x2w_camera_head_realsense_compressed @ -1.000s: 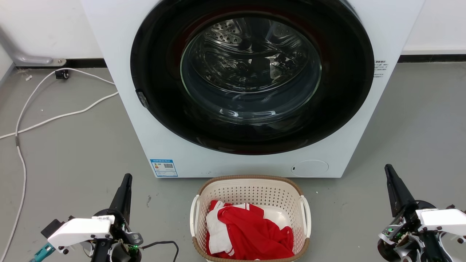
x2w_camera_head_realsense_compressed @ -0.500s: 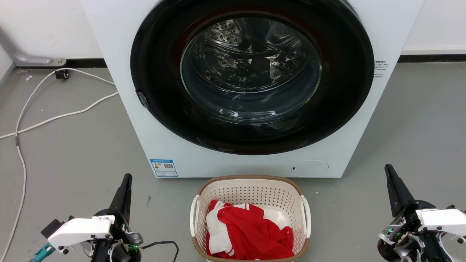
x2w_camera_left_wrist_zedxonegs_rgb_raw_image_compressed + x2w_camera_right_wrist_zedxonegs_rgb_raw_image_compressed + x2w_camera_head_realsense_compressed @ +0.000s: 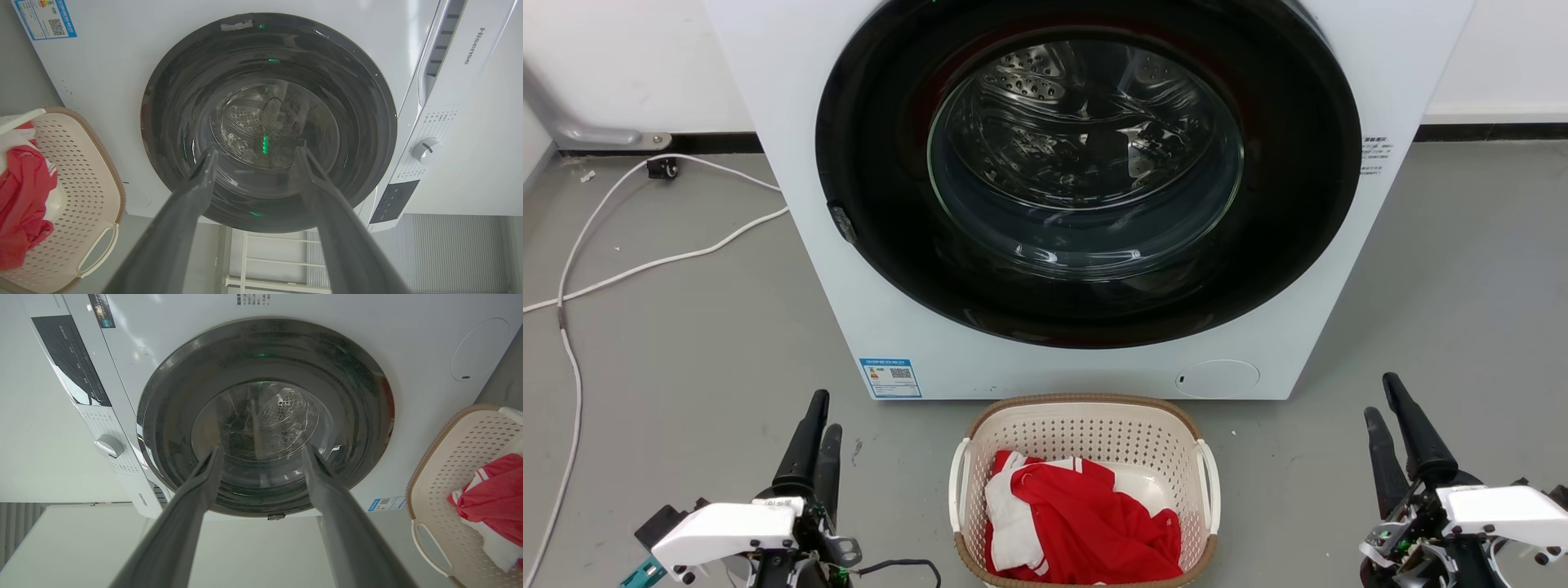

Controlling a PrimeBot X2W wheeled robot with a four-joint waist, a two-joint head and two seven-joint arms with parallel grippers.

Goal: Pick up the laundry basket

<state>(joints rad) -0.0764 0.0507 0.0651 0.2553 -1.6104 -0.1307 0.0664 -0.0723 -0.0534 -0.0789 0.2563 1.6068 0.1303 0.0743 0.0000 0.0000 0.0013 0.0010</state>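
Note:
The laundry basket [image 3: 1086, 429] is cream with perforated walls, a brown rim and white side handles. It stands on the grey floor right in front of the washing machine and holds red and white clothes [image 3: 1086, 514]. My left gripper [image 3: 825, 412] hovers to the basket's left, clear of it, open with nothing between its fingers. My right gripper [image 3: 1380, 396] hovers to the basket's right, further off, also open and empty. The left wrist view has the basket [image 3: 81, 171] at its left edge beyond my open left gripper [image 3: 257, 150]. The right wrist view has the basket [image 3: 449, 465] at its right edge beside my open right gripper [image 3: 262, 448].
The white washing machine [image 3: 800, 122] with its round dark glass door [image 3: 1086, 171] shut rises just behind the basket. White cables [image 3: 645, 261] trail over the floor at the left. A grey pipe [image 3: 572, 126] runs along the back wall.
Both grippers have opened, so each gripper now shows two separate fingers in the head view. The left gripper shifted slightly right, the right gripper slightly left. The basket has not moved.

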